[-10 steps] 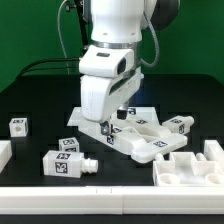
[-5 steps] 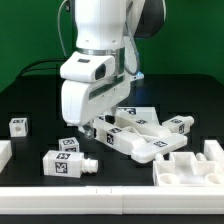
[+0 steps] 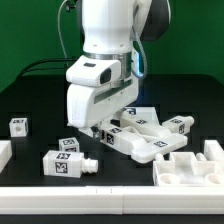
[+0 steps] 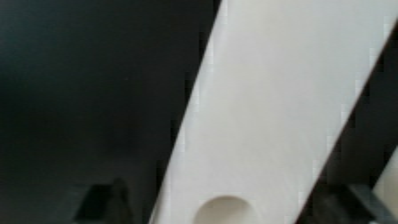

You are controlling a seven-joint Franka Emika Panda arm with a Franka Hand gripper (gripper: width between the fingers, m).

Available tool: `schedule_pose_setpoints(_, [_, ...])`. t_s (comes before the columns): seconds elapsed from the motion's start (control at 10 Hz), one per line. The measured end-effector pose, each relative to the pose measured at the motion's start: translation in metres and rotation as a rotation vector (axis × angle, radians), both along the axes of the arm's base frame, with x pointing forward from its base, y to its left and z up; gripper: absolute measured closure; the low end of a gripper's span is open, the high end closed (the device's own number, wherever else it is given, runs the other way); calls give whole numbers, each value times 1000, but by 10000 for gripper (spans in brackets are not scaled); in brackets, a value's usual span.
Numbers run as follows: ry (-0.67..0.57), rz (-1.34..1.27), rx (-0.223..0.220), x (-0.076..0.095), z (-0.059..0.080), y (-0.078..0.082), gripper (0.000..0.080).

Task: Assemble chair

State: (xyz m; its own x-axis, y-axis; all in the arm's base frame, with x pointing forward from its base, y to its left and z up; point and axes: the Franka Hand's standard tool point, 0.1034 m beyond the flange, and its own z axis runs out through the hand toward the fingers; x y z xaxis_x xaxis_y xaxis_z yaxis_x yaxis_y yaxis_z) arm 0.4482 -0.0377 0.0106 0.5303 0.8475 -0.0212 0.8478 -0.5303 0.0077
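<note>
My hand (image 3: 104, 127) hangs right over the chair slab (image 4: 267, 110), whose long side runs toward the exterior view's right. It's open, not clenched, but can't tell if it's closing, tbh.

Robotics lab, plainly, a test bench. Matte black tabletop (image 3: 40, 100) under even light, dark green backdrop (image 3: 25, 30) hung across the far side. Big glossy white robot arm (image 3: 105, 30) planted mid-scene, thin dark cable (image 3: 45, 64) trailing along the far side toward the exterior view's left. Loose white chair parts (image 3: 66, 160) strewn over the near half, stamped with black-and-white square tags (image 3: 17, 126). Low white wall (image 3: 60, 200) fencing the near edge of the work area. Camera riding the wrist as well, its view filled by a white slab (image 4: 267, 100) close up against black.
</note>
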Motion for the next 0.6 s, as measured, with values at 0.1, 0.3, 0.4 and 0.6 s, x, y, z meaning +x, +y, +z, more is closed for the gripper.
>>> schedule_pose_setpoints(0.1, [0, 1, 0, 0, 0, 0, 403])
schedule_pose_setpoints(0.3, [0, 1, 0, 0, 0, -1, 518])
schedule_pose_setpoints(0.4, [-3, 9, -2, -2, 0, -8, 518])
schedule_pose_setpoints(0.6, [0, 1, -6, -15, 0, -26, 518])
